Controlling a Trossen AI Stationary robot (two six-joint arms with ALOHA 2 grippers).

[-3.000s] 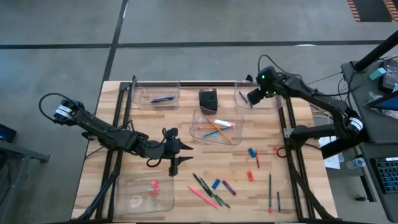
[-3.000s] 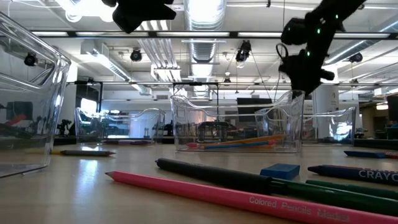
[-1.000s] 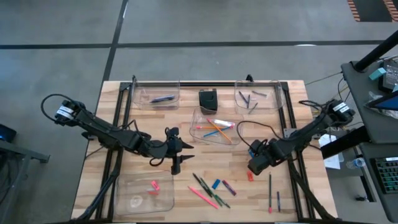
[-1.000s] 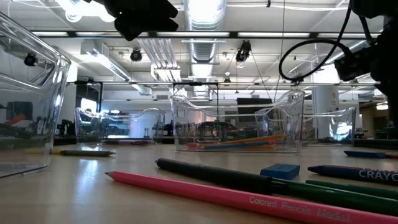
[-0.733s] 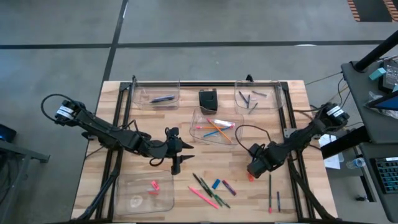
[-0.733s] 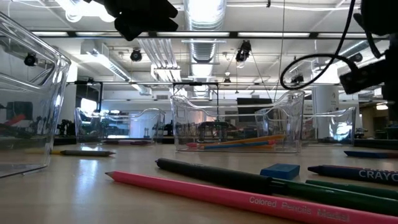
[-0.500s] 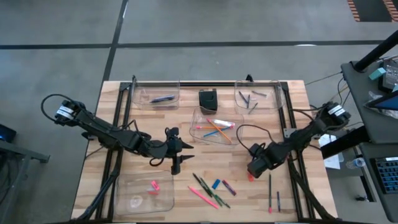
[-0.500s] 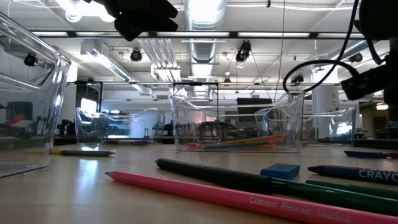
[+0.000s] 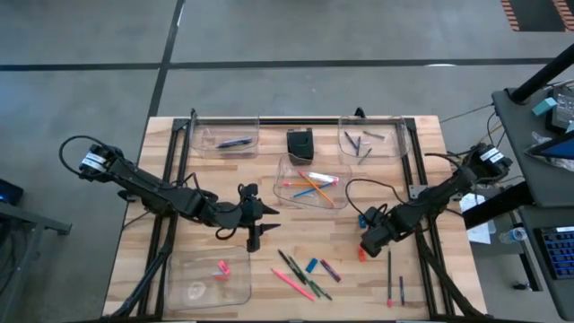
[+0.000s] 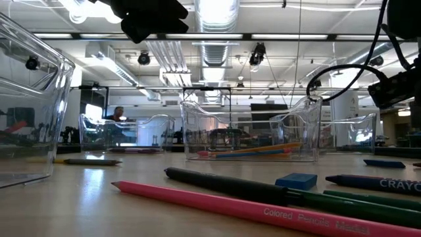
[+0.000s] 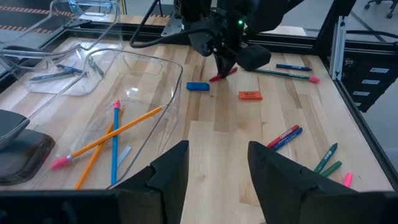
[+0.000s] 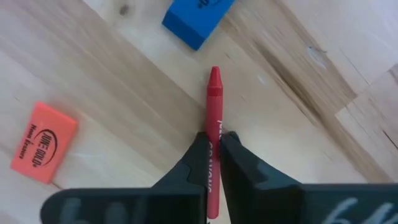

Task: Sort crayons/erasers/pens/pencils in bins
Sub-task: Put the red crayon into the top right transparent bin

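My right gripper (image 12: 213,144) points down near the table's right rail (image 9: 369,240), shut on a red crayon (image 12: 214,106). A blue eraser (image 12: 198,22) lies just past the crayon's tip, and an orange eraser (image 12: 43,142) lies beside it. My left gripper (image 11: 217,149) hangs open and empty over the table's middle (image 9: 265,212), facing the right gripper. Four clear bins stand on the table. The far left bin (image 9: 226,139) holds a pen. The far right bin (image 9: 372,142) holds dark crayons, and the middle bin (image 9: 312,182) holds pencils. The near left bin (image 9: 208,278) holds pink erasers. My right gripper pinches the red crayon's wrapped body (image 12: 214,138) between its two fingers, behind the middle of its length. The fingers come from above, pointing down, one on each long side. The crayon seems to lie flat on the wood, its pointed tip (image 12: 214,73) sticking out ahead of the fingers.
A small black box (image 9: 300,142) stands at the far middle. Loose pencils (image 9: 300,276), a blue eraser (image 9: 311,266) and crayons (image 9: 330,269) lie near the front edge. Two dark pens (image 9: 389,274) lie at the near right. A person shows far behind the table (image 10: 118,113).
My right gripper has moved from the far right bin down to the red crayon by the right rail. The crayon and the erasers beside it lie where they were.
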